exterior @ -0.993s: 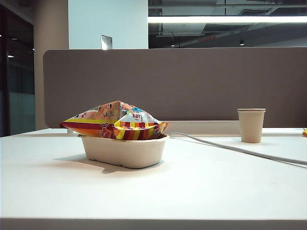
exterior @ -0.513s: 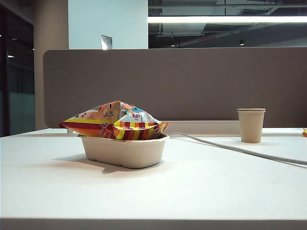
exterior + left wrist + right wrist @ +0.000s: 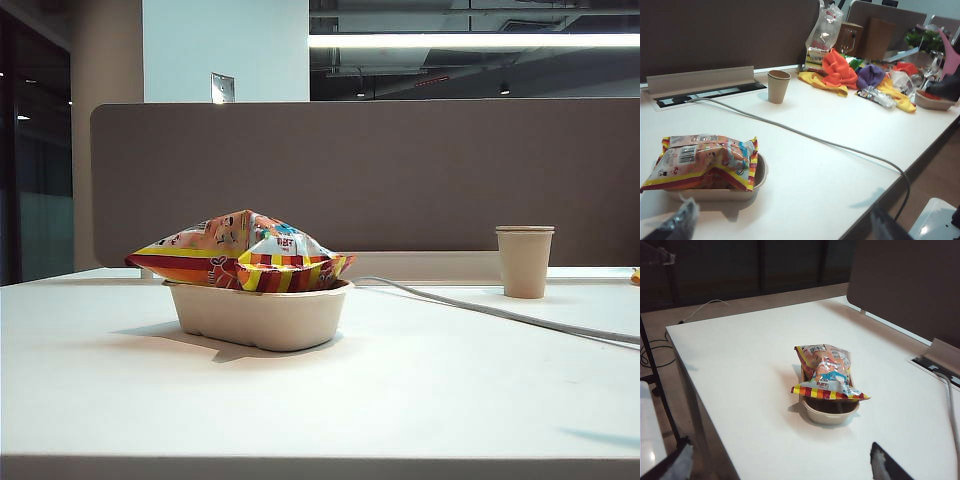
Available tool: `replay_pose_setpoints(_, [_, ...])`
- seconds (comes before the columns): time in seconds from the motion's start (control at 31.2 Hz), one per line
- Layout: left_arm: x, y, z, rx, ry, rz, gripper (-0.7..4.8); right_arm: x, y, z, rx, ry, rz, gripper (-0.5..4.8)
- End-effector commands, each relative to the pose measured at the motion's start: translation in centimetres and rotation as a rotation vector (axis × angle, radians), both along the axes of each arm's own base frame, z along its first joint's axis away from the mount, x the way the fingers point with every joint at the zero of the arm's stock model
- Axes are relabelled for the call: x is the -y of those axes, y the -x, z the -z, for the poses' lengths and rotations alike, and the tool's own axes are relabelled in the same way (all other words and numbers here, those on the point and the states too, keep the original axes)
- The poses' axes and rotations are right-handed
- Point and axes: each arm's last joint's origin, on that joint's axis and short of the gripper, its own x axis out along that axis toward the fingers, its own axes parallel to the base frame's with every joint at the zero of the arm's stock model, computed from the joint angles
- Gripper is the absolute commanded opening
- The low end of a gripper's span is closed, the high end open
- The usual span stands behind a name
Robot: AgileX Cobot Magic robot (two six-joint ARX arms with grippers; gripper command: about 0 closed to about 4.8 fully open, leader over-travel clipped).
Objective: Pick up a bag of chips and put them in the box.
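Observation:
The bag of chips (image 3: pixel 243 255), crinkly with red, yellow and orange stripes, lies across the box (image 3: pixel 258 317), a beige fibre tray, and overhangs its rim at both ends. Both wrist views show the same: bag of chips (image 3: pixel 702 160) on the box (image 3: pixel 758 176), and bag of chips (image 3: pixel 826 371) on the box (image 3: pixel 830 415). My left gripper (image 3: pixel 782 227) is open and empty, high above the table and well back from the box. My right gripper (image 3: pixel 780 467) is also open and empty, far from the box. Neither gripper shows in the exterior view.
A tan paper cup (image 3: pixel 524 261) stands at the back right, and a grey cable (image 3: pixel 500 312) runs across the table past it. A brown partition (image 3: pixel 400 180) closes the back. Coloured cloths and clutter (image 3: pixel 840 70) pile up beyond the paper cup (image 3: pixel 778 86).
The bag and the box have not moved. A faint shadow has appeared on the table's front right corner in the exterior view.

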Motion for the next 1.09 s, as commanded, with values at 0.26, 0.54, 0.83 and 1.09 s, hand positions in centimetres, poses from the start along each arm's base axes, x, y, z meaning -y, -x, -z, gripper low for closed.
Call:
replay_pose_setpoints(0.26, [0.8, -2.8, 3.4, -0.073, 0.061, -0.040, 4.79, -1.7, -2.0, 3.3, 0.033, -0.040, -0.020, 4.79])
replay_pose_setpoints(0.54, [1.3, -4.9, 6.2, -0.095, 0.109, -0.107, 3.31, -2.4, -2.9, 5.7, 0.014, -0.037, -0.017, 2.73])
replay_pose_setpoints(0.83, [1.4, -5.9, 7.6, -0.061, 0.119, -0.202, 2.32, -2.8, -3.5, 6.9, 0.056, -0.088, 0.016, 1.97])
replay_pose_setpoints(1.09, [1.8, -7.0, 9.5, 0.025, 0.135, -0.196, 1.51, -3.1, -4.2, 8.8, 0.028, -0.118, 0.075, 1.97])
